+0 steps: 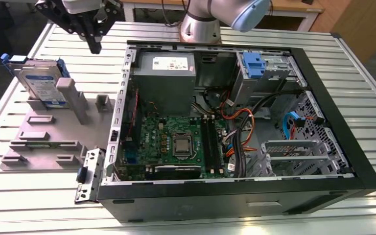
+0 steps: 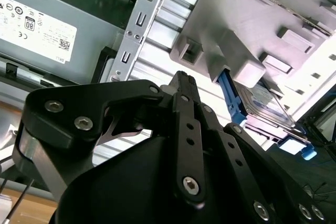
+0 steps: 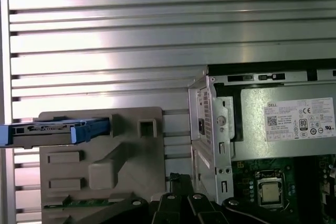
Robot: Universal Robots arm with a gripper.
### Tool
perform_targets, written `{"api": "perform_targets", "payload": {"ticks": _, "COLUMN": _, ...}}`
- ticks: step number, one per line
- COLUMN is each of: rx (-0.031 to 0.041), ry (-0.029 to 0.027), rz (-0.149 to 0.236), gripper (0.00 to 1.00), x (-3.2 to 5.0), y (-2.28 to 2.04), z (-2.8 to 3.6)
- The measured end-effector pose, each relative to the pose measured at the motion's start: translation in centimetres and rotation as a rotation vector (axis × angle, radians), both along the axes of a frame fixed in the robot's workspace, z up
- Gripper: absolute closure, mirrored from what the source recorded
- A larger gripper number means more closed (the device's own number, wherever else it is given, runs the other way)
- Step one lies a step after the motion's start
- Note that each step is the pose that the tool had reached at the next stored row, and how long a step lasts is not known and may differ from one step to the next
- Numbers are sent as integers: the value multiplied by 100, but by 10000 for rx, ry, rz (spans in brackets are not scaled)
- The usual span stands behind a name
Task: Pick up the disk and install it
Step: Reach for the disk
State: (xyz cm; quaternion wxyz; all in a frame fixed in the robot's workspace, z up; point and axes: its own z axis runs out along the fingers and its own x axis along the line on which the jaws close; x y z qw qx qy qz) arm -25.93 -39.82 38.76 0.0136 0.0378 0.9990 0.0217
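The disk (image 1: 41,84) is a silver drive with a white-and-blue label in a blue bracket. It stands on edge in a slot of the grey holder block (image 1: 44,139) at the exterior view's left. My gripper (image 1: 96,47) hangs above the table with its fingers together and nothing in them, between the holder and the open computer case (image 1: 318,142), higher than the disk and to its right. In the first wrist view the disk (image 3: 47,132) lies edge-on beyond the fingertips (image 3: 176,178). In the second wrist view the disk (image 2: 268,106) sits past the shut gripper (image 2: 182,77).
The case lies open on the slatted metal table (image 1: 364,98), with a grey power supply box (image 1: 164,73), motherboard (image 1: 175,142), cables and a drive cage with a blue tab (image 1: 254,66). A loose metal bracket (image 1: 88,174) lies by the case's front corner. The arm's base (image 1: 201,27) stands behind the case.
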Motion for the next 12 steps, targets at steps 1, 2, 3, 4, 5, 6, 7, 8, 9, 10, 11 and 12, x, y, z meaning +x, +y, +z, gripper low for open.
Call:
{"api": "perform_targets", "payload": {"ticks": 1, "rx": 0, "ry": 0, "rz": 0, "gripper": 89, "x": -13, "y": 0, "z": -1}}
{"api": "perform_targets", "payload": {"ticks": 2, "rx": 0, "ry": 0, "rz": 0, "gripper": 89, "x": -27, "y": 0, "z": -2}}
{"api": "perform_targets", "payload": {"ticks": 3, "rx": 0, "ry": 0, "rz": 0, "gripper": 89, "x": -41, "y": 0, "z": -2}}
{"api": "perform_targets", "payload": {"ticks": 4, "rx": 0, "ry": 0, "rz": 0, "gripper": 89, "x": -56, "y": 0, "z": -3}}
{"api": "perform_targets", "payload": {"ticks": 5, "rx": 0, "ry": 0, "rz": -1, "gripper": 89, "x": -71, "y": 0, "z": -4}}
{"api": "perform_targets", "payload": {"ticks": 6, "rx": 0, "ry": 0, "rz": -1, "gripper": 89, "x": -88, "y": 0, "z": -6}}
{"api": "perform_targets", "payload": {"ticks": 7, "rx": 0, "ry": 0, "rz": -1, "gripper": 89, "x": -104, "y": 0, "z": -7}}
{"api": "perform_targets", "payload": {"ticks": 8, "rx": 0, "ry": 0, "rz": 0, "gripper": 89, "x": -119, "y": 0, "z": -8}}
{"api": "perform_targets", "payload": {"ticks": 9, "rx": 0, "ry": -1, "rz": 0, "gripper": 89, "x": -134, "y": 0, "z": -10}}
{"api": "perform_targets", "payload": {"ticks": 10, "rx": 0, "ry": 0, "rz": 0, "gripper": 89, "x": -151, "y": 0, "z": -12}}
{"api": "perform_targets", "payload": {"ticks": 11, "rx": -1, "ry": 1, "rz": 1, "gripper": 89, "x": -169, "y": 0, "z": -13}}
{"api": "perform_targets", "payload": {"ticks": 12, "rx": 0, "ry": 0, "rz": 0, "gripper": 89, "x": -188, "y": 0, "z": -15}}
